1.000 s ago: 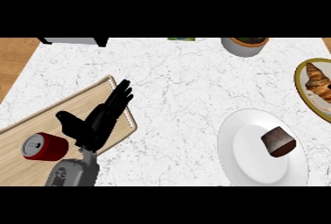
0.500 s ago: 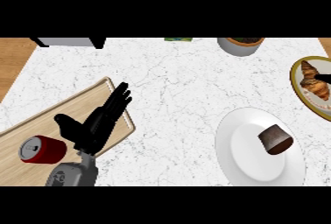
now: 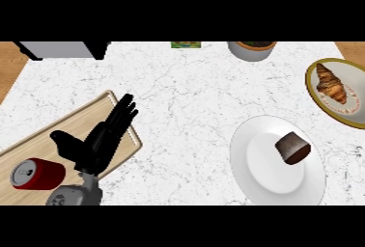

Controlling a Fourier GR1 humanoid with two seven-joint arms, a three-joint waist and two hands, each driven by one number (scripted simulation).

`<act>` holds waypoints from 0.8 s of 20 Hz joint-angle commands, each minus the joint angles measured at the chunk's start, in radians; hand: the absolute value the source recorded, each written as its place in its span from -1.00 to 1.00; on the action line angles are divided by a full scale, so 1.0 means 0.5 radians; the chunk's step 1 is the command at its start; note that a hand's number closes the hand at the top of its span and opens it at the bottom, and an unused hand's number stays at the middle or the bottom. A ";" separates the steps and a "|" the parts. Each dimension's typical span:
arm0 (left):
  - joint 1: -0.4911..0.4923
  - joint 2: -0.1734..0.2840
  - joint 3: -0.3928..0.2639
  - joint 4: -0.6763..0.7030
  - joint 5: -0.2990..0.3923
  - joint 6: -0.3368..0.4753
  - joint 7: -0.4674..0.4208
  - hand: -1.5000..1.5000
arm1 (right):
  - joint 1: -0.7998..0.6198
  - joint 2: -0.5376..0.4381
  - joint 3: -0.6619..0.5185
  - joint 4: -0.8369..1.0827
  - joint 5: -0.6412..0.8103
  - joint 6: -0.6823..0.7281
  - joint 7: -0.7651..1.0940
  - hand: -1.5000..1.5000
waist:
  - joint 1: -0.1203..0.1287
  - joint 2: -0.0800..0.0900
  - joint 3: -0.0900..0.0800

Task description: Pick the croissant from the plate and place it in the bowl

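Observation:
A golden-brown croissant lies on a yellow-rimmed plate at the right edge, partly cut off by the picture's border. A wide white dish sits lower right, below and left of that plate, and holds a dark brown cake piece. My left hand is at the lower left over a wooden board, open with straight fingers pointing up and to the right, far from the croissant and holding nothing. No right hand shows.
A wooden cutting board lies at the lower left with a red can on it. A grey pot, a small green item and a grey appliance line the far edge. The counter's top is white marble.
The view has drifted a little, so the croissant plate shows more fully at the right. The left hand keeps the same open pose.

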 commanded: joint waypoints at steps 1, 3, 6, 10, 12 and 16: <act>0.035 0.041 0.049 0.025 0.007 -0.030 -0.059 0.00 | 0.241 -0.055 -0.130 -0.082 -0.217 0.340 -0.165 -1.00 | -0.039 -0.014 -0.006; 0.161 0.036 0.030 -0.029 -0.003 -0.018 -0.082 0.00 | 0.445 -0.054 -0.181 -0.138 -0.285 0.498 -0.312 -1.00 | -0.074 -0.031 -0.008; 0.121 0.009 0.021 -0.068 -0.007 0.020 -0.025 0.00 | 0.702 -0.079 -0.215 -0.267 -0.367 0.714 -0.484 -1.00 | -0.110 -0.035 -0.009; 0.174 0.031 0.036 -0.138 0.001 0.029 0.010 0.00 | 1.062 -0.024 -0.253 -0.459 -0.475 0.856 -0.585 1.00 | -0.162 -0.049 -0.011; 0.097 0.066 0.137 -0.016 0.020 0.029 -0.043 0.00 | 1.192 0.086 -0.210 -0.605 -0.496 0.864 -0.620 1.00 | -0.178 -0.038 -0.015; 0.209 0.040 0.103 -0.110 0.011 0.052 -0.037 0.00 | 1.598 0.256 -0.191 -0.778 -0.594 0.966 -0.737 1.00 | -0.196 -0.050 -0.011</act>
